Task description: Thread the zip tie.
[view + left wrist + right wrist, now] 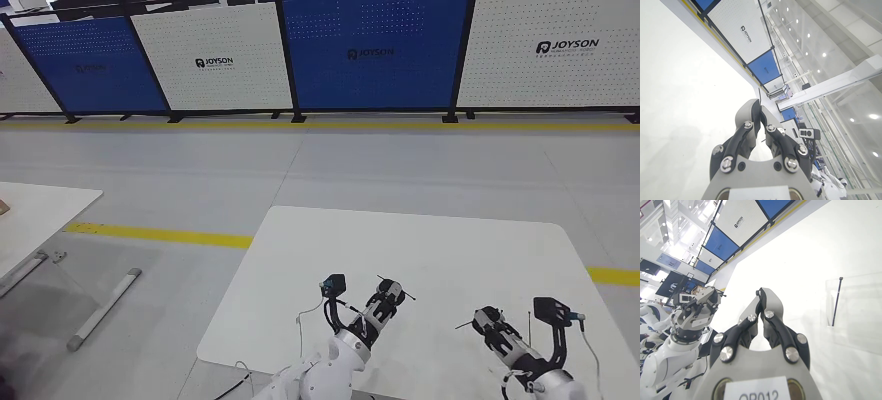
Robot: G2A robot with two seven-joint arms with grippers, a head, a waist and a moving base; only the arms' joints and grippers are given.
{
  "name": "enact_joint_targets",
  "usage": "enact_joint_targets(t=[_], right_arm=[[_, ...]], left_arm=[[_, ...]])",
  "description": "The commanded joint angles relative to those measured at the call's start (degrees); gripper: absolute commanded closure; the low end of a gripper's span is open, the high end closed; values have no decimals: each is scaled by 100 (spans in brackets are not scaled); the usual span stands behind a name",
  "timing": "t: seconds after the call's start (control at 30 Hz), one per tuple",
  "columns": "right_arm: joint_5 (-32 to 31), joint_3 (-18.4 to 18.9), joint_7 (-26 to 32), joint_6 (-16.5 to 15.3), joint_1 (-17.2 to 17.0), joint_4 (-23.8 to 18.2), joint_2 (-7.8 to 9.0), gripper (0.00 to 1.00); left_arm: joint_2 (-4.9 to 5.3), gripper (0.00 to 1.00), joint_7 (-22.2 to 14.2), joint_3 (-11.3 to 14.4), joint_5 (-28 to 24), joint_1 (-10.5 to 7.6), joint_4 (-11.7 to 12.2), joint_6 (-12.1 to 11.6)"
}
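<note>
My left gripper (390,292) hovers over the near part of the white table (420,250), shut on a thin black zip tie (398,288) whose ends stick out on both sides. In the left wrist view the tie's strip (759,94) pokes out past the closed gripper (759,103). My right gripper (486,318) is a short way to the right, also shut, with a short black end (462,324) showing beside it. In the right wrist view a small black zip tie head (757,292) sits at the tip of the closed gripper (760,295). The two grippers are apart.
A clear container (857,291) stands on the table beside my right arm, with another black zip tie (836,302) upright in it. Blue and white pegboard panels (375,55) line the far floor. A second white table (40,215) is at the left.
</note>
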Motion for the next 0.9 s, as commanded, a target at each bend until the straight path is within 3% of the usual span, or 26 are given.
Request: enact_joint_targets(t=[0.0, 0.1, 0.17, 0.27, 0.63, 0.77, 0.87], right_arm=[[534, 25, 35, -492, 32, 94, -27, 100], [779, -166, 39, -919, 151, 199, -77, 100], [957, -400, 73, -1006, 347, 333, -128, 100], [1147, -780, 292, -919, 718, 621, -204, 100], [1183, -778, 258, -923, 716, 632, -210, 100], [1393, -767, -558, -1223, 568, 695, -286, 100], [1505, -771, -1268, -1715, 323, 700, -344, 100]], left_arm=[[0, 100, 0, 0, 0, 0, 0, 0], [0, 100, 0, 0, 0, 0, 0, 0], [0, 100, 0, 0, 0, 0, 0, 0], [0, 100, 0, 0, 0, 0, 0, 0], [0, 100, 0, 0, 0, 0, 0, 0], [0, 100, 0, 0, 0, 0, 0, 0], [0, 100, 0, 0, 0, 0, 0, 0]])
